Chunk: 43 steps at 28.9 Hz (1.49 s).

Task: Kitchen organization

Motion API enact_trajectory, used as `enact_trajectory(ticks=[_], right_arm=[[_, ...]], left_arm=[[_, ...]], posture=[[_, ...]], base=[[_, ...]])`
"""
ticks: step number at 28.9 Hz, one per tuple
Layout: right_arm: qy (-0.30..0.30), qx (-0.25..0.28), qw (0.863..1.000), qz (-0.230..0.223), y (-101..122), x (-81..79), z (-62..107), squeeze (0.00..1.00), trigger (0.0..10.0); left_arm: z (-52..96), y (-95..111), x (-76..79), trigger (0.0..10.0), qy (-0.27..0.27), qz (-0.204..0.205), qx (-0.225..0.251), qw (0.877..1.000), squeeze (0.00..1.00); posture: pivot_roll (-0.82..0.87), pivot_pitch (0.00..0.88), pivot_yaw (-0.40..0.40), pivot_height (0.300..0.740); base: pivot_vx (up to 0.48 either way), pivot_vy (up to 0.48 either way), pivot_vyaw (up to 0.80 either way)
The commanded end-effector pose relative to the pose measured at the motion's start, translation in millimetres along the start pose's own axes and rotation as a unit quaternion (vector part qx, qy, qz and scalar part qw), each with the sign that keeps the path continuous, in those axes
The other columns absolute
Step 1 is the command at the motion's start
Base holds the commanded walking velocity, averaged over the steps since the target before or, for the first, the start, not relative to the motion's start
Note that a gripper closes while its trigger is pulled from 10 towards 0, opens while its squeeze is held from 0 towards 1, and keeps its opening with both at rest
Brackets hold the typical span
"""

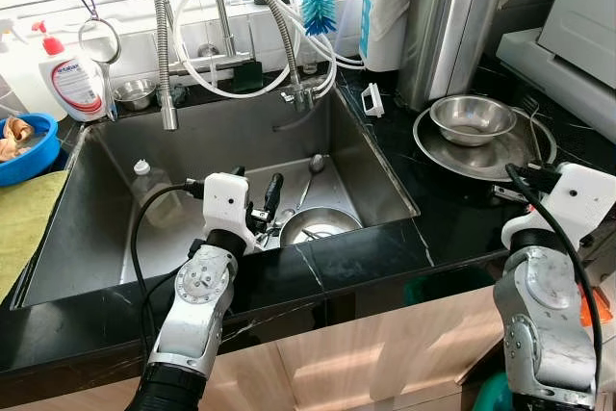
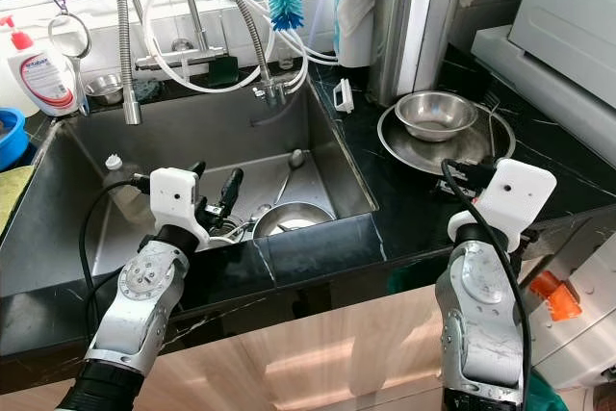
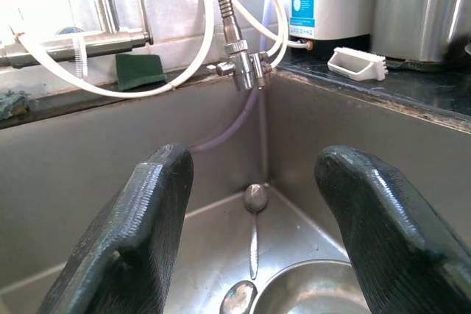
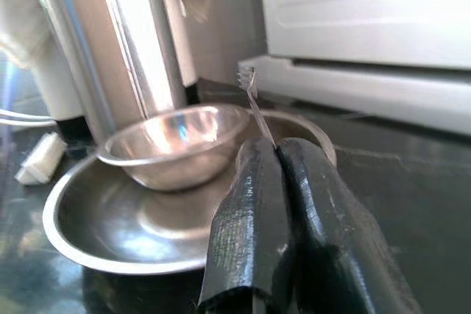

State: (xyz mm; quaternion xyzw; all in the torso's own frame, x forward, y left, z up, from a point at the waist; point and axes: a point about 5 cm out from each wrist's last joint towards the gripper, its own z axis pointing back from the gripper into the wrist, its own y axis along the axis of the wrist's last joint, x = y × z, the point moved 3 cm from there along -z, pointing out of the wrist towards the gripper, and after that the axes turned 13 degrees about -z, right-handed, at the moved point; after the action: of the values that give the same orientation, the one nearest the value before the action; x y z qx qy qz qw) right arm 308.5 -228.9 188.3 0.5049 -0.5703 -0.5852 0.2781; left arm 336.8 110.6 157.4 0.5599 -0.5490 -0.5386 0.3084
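So here's the setup: one steel sink (image 1: 115, 238) set in a black counter (image 1: 452, 218), and in it there's one bowl (image 1: 318, 225) at the front right corner plus two spoons, one long spoon (image 1: 312, 175) lying toward the back corner and a second spoon (image 3: 239, 298) right by the bowl's rim. There's also one small bottle (image 1: 154, 194) standing on the sink floor on the left side. The left end effector (image 1: 268, 211) hangs over the front of the sink with its fingers (image 3: 140, 233) spread wide and nothing between them; the bowl sits just beside it on its right, a bit lower, not touching as far as I can see. On the counter right of the sink there's one big steel plate (image 1: 452, 156) with a second bowl (image 1: 472, 118) sitting in it. The right end effector (image 4: 276, 182) is near that plate's front edge, fingers squeezed together on a fork (image 4: 254, 104), whose tines stick up past the tips toward the bowl. Behind all this: one faucet (image 1: 255, 7), one blue brush (image 1: 318, 2), one soap bottle (image 1: 72, 79), one steel canister (image 1: 452, 26).
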Motion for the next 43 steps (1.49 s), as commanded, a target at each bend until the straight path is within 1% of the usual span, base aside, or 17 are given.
enact_trajectory(ticks=[1, 3, 4, 5, 7, 8, 11, 19, 20, 21, 22, 29, 35, 40, 43], right_arm=[[0.043, 0.02, 0.999, -0.005, 13, -15.0, -1.3, 0.0, 10.0], [0.084, 0.015, 0.996, 0.008, 16, -25.9, -3.3, 0.0, 10.0], [0.123, 0.018, 0.992, 0.026, 22, -36.6, -5.1, 0.0, 10.0], [0.142, 0.021, 0.989, 0.035, 26, -41.9, -6.3, 0.0, 10.0], [0.153, 0.024, 0.987, 0.04, 29, -44.8, -6.9, 0.0, 10.0], [0.169, 0.027, 0.984, 0.04, 34, -49.3, -8.6, 0.0, 10.0], [0.189, 0.021, 0.981, 0.046, 37, -53.1, -10.2, 0.0, 10.0], [0.194, 0.018, 0.98, 0.048, 37, -53.3, -10.6, 0.0, 10.0], [0.298, -0.09, 0.948, 0.066, -2, -73.3, 0.2, 0.0, 10.0], [0.326, -0.121, 0.935, 0.069, -13, -77.9, 4.7, 0.0, 10.0], [0.34, -0.137, 0.928, 0.069, -18, -80.1, 7.3, 0.0, 10.0], [0.337, -0.134, 0.93, 0.061, -16, -83.4, 7.8, 0.0, 10.0], [0.345, -0.147, 0.925, 0.056, -19, -84.4, 8.7, 0.0, 10.0], [0.354, -0.168, 0.919, 0.039, -24, -83.8, 5.8, 0.0, 10.0], [0.362, -0.181, 0.914, 0.034, -25, -83.5, 3.2, 0.0, 10.0]], left_arm=[[-1.4, -1, -4.0, 10.0, 0.005, -0.008, -0.006, 1.0, 0.0], [-1.4, -1, -2.8, 10.0, 0.005, -0.006, -0.006, 1.0, 0.0], [-1.6, -1, -1.3, 10.0, 0.004, -0.005, -0.005, 1.0, 0.0], [-1.7, -1, -0.4, 10.0, 0.003, -0.003, -0.005, 1.0, 0.0], [-1.4, -1, 0.4, 10.0, 0.003, -0.003, -0.004, 1.0, 0.0], [-1.3, -1, 0.8, 10.0, 0.002, -0.002, -0.004, 1.0, 0.0], [-0.7, -1, 1.1, 10.0, 0.002, -0.001, -0.005, 1.0, 0.0], [-0.7, -1, 1.1, 10.0, 0.003, -0.001, -0.005, 1.0, 0.0], [-0.9, -1, 0.0, 10.0, 0.005, -0.002, -0.004, 1.0, 0.0], [-1.0, -1, -0.4, 10.0, 0.006, -0.002, -0.003, 1.0, 0.0], [-1.1, -1, -0.7, 10.0, 0.007, -0.003, -0.003, 1.0, 0.0], [-0.2, -2, -0.3, 10.0, 0.008, -0.002, -0.006, 1.0, 0.0], [-0.6, -2, 0.0, 10.0, 0.009, -0.002, -0.006, 1.0, 0.0], [-1.3, -2, -3.7, 10.0, 0.012, -0.005, -0.007, 1.0, 0.0], [-1.2, -2, -4.4, 10.0, 0.013, -0.006, -0.009, 1.0, 0.0]], posture=[[-0.12, 0.0, 0.083, 0.74], [-0.13, 0.0, 0.085, 0.74], [-0.13, 0.0, 0.085, 0.74], [-0.13, 0.0, 0.085, 0.74], [-0.13, 0.0, 0.084, 0.74], [-0.13, 0.0, 0.084, 0.74], [-0.13, 0.0, 0.082, 0.74], [-0.13, 0.0, 0.082, 0.74], [-0.13, 0.0, 0.078, 0.74], [-0.13, 0.0, 0.077, 0.74], [-0.13, 0.0, 0.077, 0.74], [-0.13, 0.0, 0.075, 0.74], [-0.13, 0.0, 0.073, 0.74], [-0.13, 0.0, 0.072, 0.74], [-0.12, 0.0, 0.071, 0.74]], base=[[0.0, 0.0, 0.0], [0.0, 0.0, 0.0], [0.0, 0.0, 0.0], [0.0, 0.0, 0.0], [0.0, 0.0, 0.0], [0.0, 0.0, 0.0], [0.0, 0.0, 0.0], [0.0, 0.0, 0.0], [0.0, 0.0, 0.0], [0.0, 0.0, 0.0], [0.0, 0.0, 0.0], [0.0, 0.0, 0.0], [0.0, 0.0, 0.0], [0.0, 0.0, 0.0], [0.0, 0.0, 0.0]])
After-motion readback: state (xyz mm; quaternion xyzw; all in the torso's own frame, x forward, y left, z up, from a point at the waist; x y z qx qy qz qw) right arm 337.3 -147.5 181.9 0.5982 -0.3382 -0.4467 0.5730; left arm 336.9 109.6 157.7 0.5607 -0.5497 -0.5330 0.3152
